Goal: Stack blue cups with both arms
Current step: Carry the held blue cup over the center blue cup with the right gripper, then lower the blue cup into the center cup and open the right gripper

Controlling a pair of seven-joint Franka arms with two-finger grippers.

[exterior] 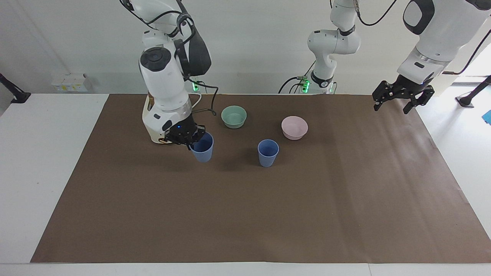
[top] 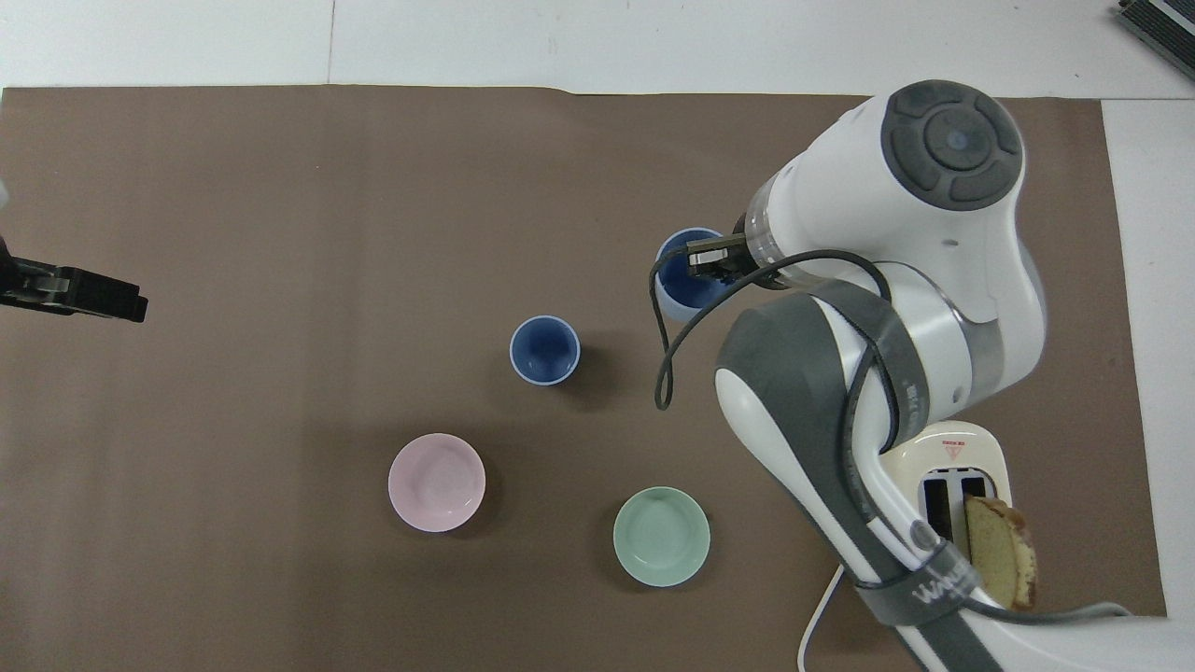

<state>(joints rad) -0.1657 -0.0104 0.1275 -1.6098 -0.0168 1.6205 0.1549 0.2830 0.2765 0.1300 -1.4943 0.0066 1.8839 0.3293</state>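
My right gripper (exterior: 189,138) is shut on the rim of one blue cup (exterior: 203,148) and holds it upright, lifted off the brown mat; it also shows in the overhead view (top: 678,280) by the gripper (top: 709,260). The other blue cup (exterior: 267,152) stands upright on the mat (exterior: 245,214) in the middle, also in the overhead view (top: 544,350), apart from the held cup toward the left arm's end. My left gripper (exterior: 402,100) is open and empty, raised over the mat's edge at its own end, and waits (top: 79,296).
A teal bowl (exterior: 234,116) (top: 661,536) and a pink bowl (exterior: 294,127) (top: 436,482) sit nearer to the robots than the standing cup. A cream toaster (exterior: 150,128) (top: 945,462) with a bread slice (top: 1001,558) stands at the right arm's end.
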